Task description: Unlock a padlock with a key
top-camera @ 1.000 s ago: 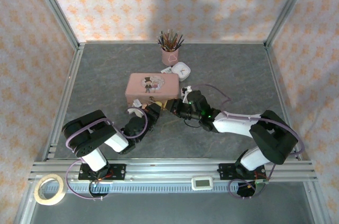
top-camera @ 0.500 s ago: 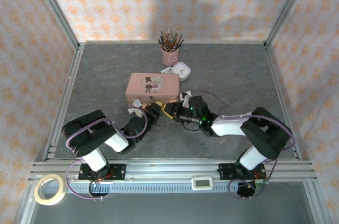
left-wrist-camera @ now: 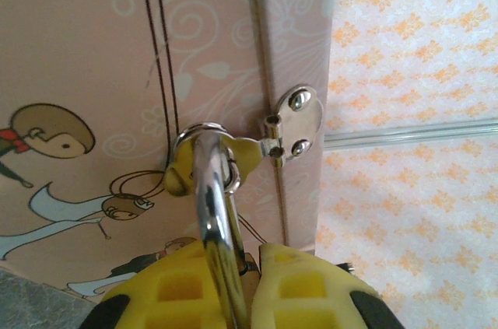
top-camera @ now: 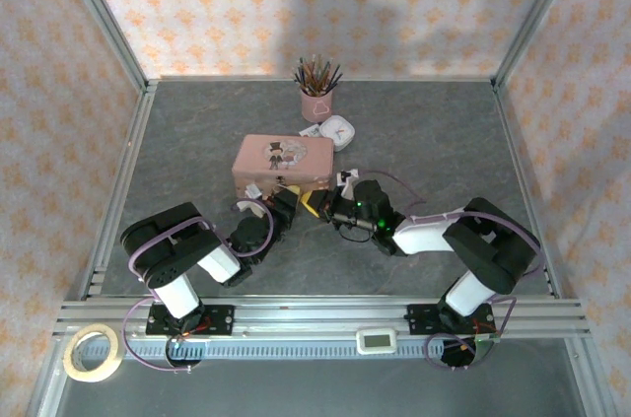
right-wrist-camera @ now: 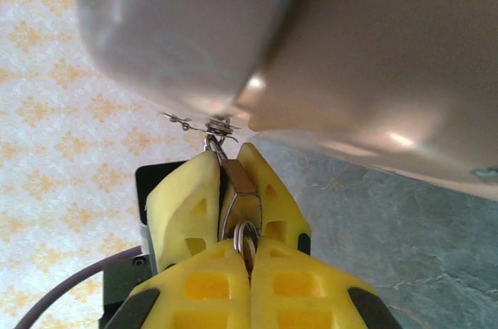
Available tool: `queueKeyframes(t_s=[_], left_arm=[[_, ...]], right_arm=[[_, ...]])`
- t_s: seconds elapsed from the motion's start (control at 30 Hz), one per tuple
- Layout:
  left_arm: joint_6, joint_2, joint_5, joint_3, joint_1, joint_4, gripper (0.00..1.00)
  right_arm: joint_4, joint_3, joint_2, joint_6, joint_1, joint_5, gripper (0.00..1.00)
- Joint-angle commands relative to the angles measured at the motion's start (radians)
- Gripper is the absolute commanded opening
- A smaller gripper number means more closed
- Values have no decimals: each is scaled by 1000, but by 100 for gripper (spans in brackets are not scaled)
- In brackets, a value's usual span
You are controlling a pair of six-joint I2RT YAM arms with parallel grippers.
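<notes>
Left gripper (left-wrist-camera: 243, 263) pinching padlock (left-wrist-camera: 207, 189) by brass body, silver shackle hanging through hasp (left-wrist-camera: 292, 123) on pink tin (top-camera: 283, 163) front. Right gripper (right-wrist-camera: 249, 257) clamping key (right-wrist-camera: 246, 234), pointing at padlock body; insertion unclear.

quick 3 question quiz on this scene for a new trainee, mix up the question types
1. True or false: the left gripper is clamped on the padlock by its shackle.
2. What does the right gripper hold? A) a pencil B) the key C) nothing
3. Fill in: the padlock's shackle runs through the latch of the pink ___.
Key: 1 false; 2 B; 3 tin.
</notes>
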Motion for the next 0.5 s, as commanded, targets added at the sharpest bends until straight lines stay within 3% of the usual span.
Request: queueKeyframes(t_s=[0.0,0.07,0.2,0.37,0.47], left_arm=[[60,26,71,-21,-17,197,0],[126,59,82,-47,-18,306,0],[255,64,141,-43,-13,307,0],[430,32,218,-4,-14,308,0],[501,25,235,4,-13,307,0]], right_arm=[[162,-10,3,148,-26,-19,0],[269,-23,5,276,-47,-69,0],[413,4,5,564,-67,-143,0],[861,97,143,1029,-66,-134,0],[932,183,199,1124,-67,-139,0]])
